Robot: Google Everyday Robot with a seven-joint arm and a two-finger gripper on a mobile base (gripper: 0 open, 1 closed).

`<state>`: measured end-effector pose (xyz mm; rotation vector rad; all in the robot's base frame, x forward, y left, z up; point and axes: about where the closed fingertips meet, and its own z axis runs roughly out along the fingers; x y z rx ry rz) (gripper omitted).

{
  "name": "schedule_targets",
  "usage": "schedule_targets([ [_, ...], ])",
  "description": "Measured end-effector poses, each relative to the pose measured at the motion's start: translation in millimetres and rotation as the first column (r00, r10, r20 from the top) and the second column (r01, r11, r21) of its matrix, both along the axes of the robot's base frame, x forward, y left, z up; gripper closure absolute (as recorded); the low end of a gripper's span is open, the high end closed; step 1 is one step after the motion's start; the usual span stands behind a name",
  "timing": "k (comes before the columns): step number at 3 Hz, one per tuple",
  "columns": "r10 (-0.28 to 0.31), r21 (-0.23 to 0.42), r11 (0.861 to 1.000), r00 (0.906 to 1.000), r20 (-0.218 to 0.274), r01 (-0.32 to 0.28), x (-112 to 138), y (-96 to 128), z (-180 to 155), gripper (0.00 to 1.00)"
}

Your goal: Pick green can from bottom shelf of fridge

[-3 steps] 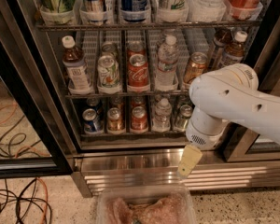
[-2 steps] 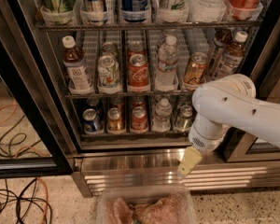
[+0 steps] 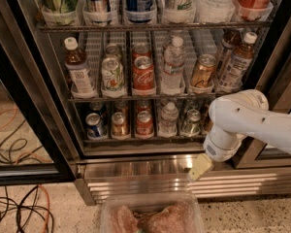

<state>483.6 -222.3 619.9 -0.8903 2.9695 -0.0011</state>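
- Since a second ago, the white rounded robot arm (image 3: 242, 118) has sunk lower and to the right, uncovering the bronze-gold can (image 3: 202, 72) on the middle tier, and the gripper has sunk with it
- The cream-tipped gripper (image 3: 200, 167) hangs below the arm's wrist, in front of the ribbed stainless-steel base (image 3: 136, 171) of the tall black-framed glass-door fridge (image 3: 36, 81), apart from every can
- Whether the gripper is released or clenched cannot be told
- The short pale silvery-green can (image 3: 190, 122) stands upright on the bottom wire shelf (image 3: 136, 139), in the lane just right of a small clear water bottle (image 3: 169, 116) and just left of the arm's wrist
- Further left on that shelf stand a red can (image 3: 144, 123), a gold can (image 3: 120, 124) and a blue can (image 3: 94, 125)
- A clear plastic tub (image 3: 150, 198) with pinkish contents sits on the floor below the gripper
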Motion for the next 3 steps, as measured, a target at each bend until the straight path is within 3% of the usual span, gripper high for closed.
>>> schedule_targets([
  [1, 0.000, 0.000, 1.000, 1.0000, 0.000, 0.000, 0.0, 0.0, 0.0, 0.00],
  [2, -0.073, 0.058, 0.996, 0.9965, 0.041, 0.071, 3.0, 1.4, -13.1, 0.00],
  [3, -0.195, 0.153, 0.973, 0.9725, 0.128, 0.175, 14.2, -7.0, -28.5, 0.00],
])
